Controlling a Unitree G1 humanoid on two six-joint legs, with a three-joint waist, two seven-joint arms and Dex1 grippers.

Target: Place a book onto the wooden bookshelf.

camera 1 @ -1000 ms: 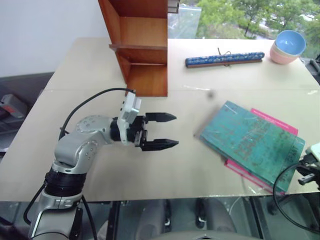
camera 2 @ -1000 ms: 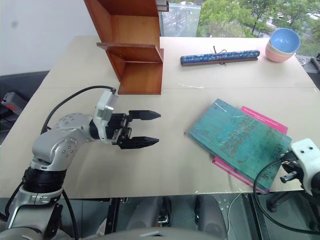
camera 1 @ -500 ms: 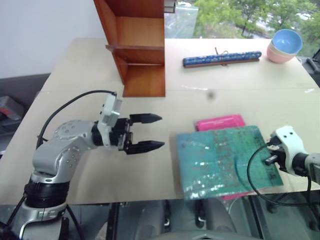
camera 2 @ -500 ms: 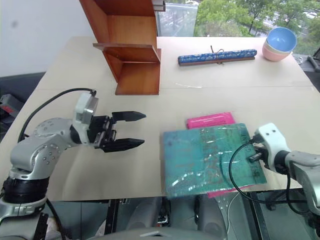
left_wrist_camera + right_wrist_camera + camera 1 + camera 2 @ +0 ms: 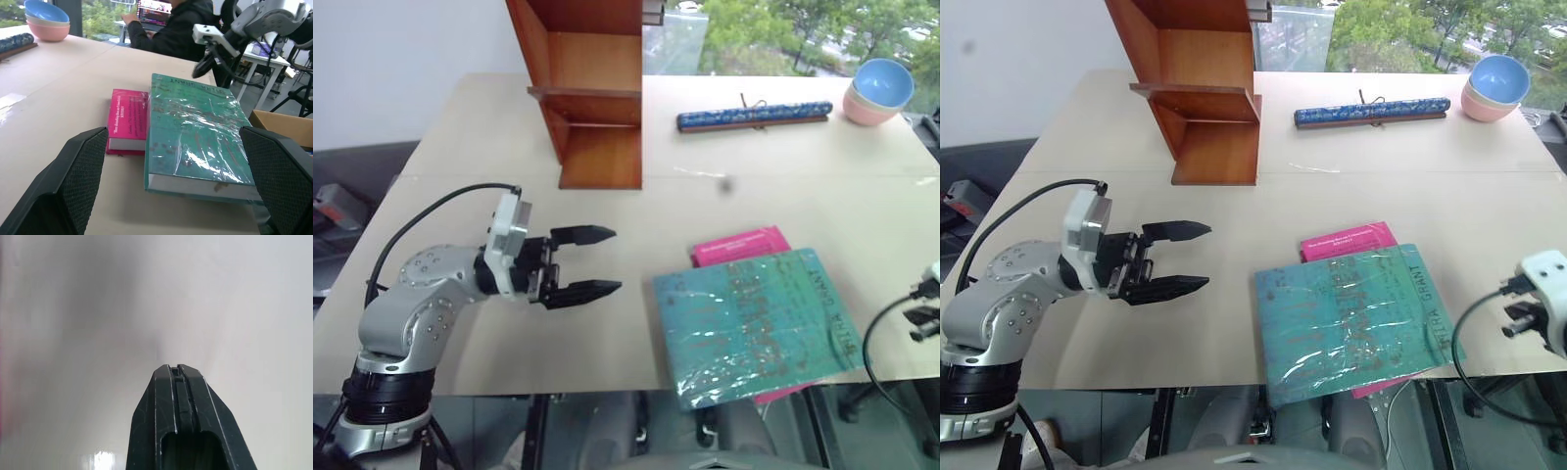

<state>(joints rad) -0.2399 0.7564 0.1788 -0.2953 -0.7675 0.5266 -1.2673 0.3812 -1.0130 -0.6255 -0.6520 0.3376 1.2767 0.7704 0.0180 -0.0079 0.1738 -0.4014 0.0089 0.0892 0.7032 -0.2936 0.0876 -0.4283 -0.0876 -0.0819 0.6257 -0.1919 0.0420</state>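
While I watched through the head camera, my left gripper (image 5: pixel 595 261) hovered over the table's (image 5: pixel 470 127) front left area with its two black fingers spread wide, empty, touching nothing, aimed toward the book (image 5: pixel 754 320). That teal-green book lay flat at the table's front edge, right of centre, its near corner overhanging, resting on a pink book (image 5: pixel 739 245). My right gripper (image 5: pixel 177 377) had its fingers pressed together, holding nothing. At the table's back edge stood the wooden bookshelf (image 5: pixel 592 88), well apart from the book.
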